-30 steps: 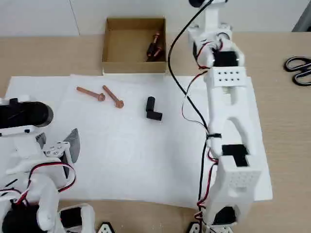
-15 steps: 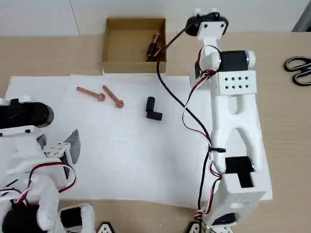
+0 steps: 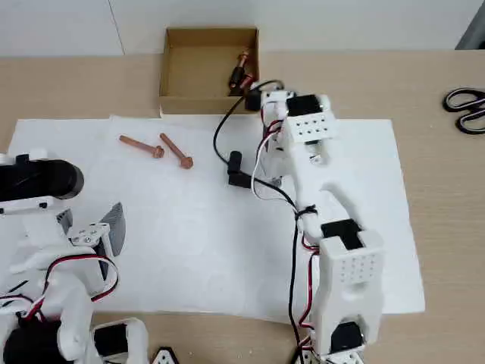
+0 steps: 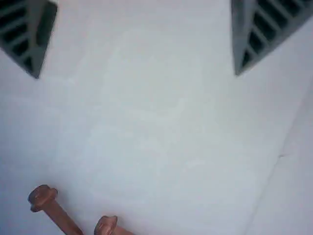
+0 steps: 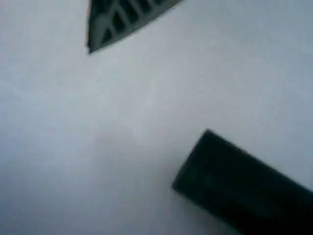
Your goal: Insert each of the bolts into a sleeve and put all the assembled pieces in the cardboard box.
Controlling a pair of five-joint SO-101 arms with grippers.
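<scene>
You'll find two bolts (image 3: 141,145) before the cardboard box (image 3: 208,105), sleeves (image 3: 235,161) before its right corner, assembled pieces (image 3: 241,72) inside

The bolts (image 3: 142,146) left of centre are copper-toned metal with a dull sheen. The sleeves (image 3: 242,180) look like matt black plastic. The cardboard box (image 3: 173,76) is plain brown and matt, the white sheet (image 3: 189,243) smooth and matt, the tabletop (image 3: 76,83) pale wood grain.

No text can be read — none anywhere.
</scene>
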